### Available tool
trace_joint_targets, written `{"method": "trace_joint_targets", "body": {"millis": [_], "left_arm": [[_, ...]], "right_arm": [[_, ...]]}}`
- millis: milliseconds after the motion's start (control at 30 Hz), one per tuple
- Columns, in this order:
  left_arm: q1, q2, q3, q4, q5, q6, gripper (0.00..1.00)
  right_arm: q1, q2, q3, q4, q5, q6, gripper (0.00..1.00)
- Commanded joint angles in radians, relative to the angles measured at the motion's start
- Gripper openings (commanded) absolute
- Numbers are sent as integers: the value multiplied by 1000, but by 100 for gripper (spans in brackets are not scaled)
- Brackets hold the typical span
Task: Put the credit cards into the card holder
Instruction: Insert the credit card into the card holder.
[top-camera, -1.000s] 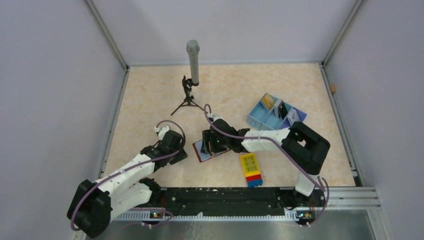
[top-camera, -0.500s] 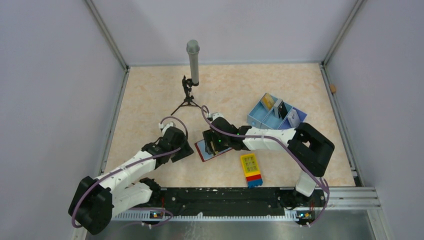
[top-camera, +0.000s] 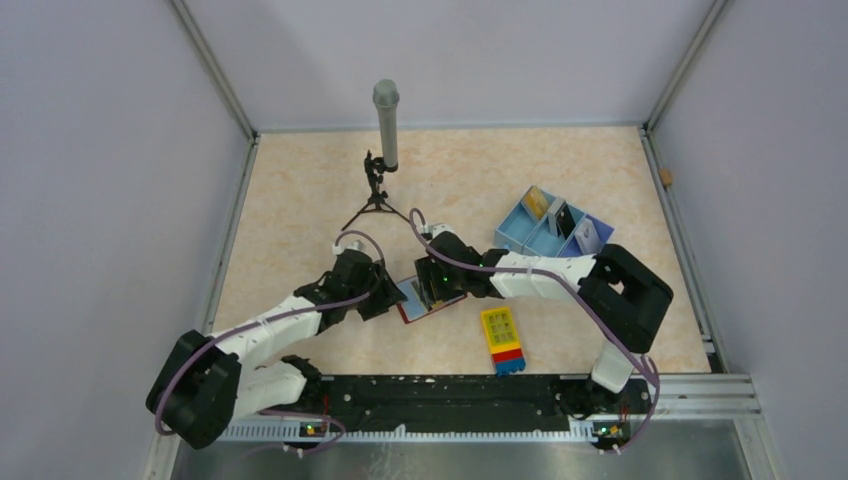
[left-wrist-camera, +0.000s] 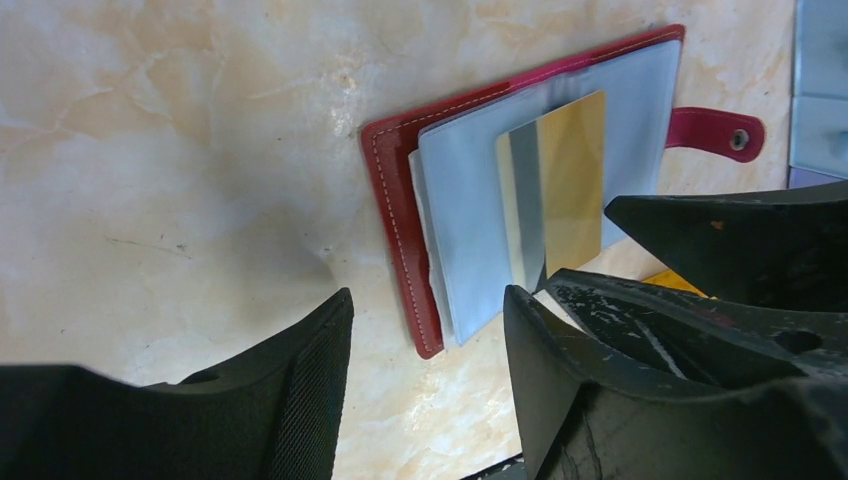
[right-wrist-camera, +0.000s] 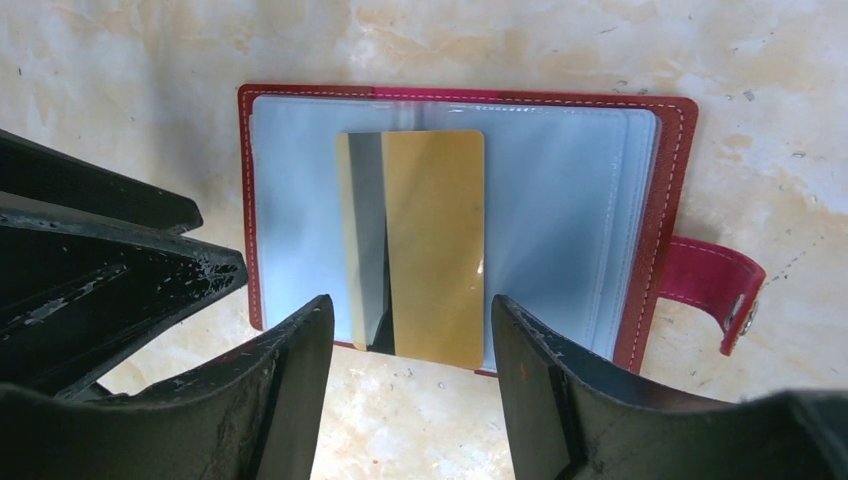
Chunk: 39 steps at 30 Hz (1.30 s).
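The card holder lies open on the table, dark red with blue-grey pockets and a red tab. A gold credit card lies across its pockets, with a grey strip along one long edge. My right gripper is open, its jaws straddling the card's near end without touching it. My left gripper is open and empty just off the holder's red corner, with the gold card beyond. From above, the left gripper and right gripper flank the holder.
A light-blue three-compartment tray stands at the back right with small cards upright in it. A yellow, red and blue block lies just near-right of the holder. A microphone on a tripod stands at the back.
My left arm has swung right, up to the holder's left side, and its jaws have opened wider. The right gripper has stayed over the holder.
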Motion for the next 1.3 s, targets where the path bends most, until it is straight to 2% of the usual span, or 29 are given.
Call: {"method": "trace_joint_targets", "body": {"millis": [0,233,467,667,867,1067,1267], "left_arm": [[-1,37,-11,74,21,-20,58],[-1,68,-12,86,9,-18,55],[-1,118,-38,143,31,-27,47],[-2,131,-44,151,32,-26,33],[-2,120,-48,123,14,-24,32],[-2,99,-31,76,-14,-3,35],[-2,66,-4,49,-23,24,37]], "right_arm": [[-9,-35,-12,18,-13,10,56],[-13,-21,-22,22,-29,22,55],[-10,-12,-28,61,-98,64,44],[8,11,-19,87,-98,94,37],[11,24,-27,80,-60,132,32],[11,-61,-63,68,-2,75,45],[11,-164,-127,115,-50,33,53]]}}
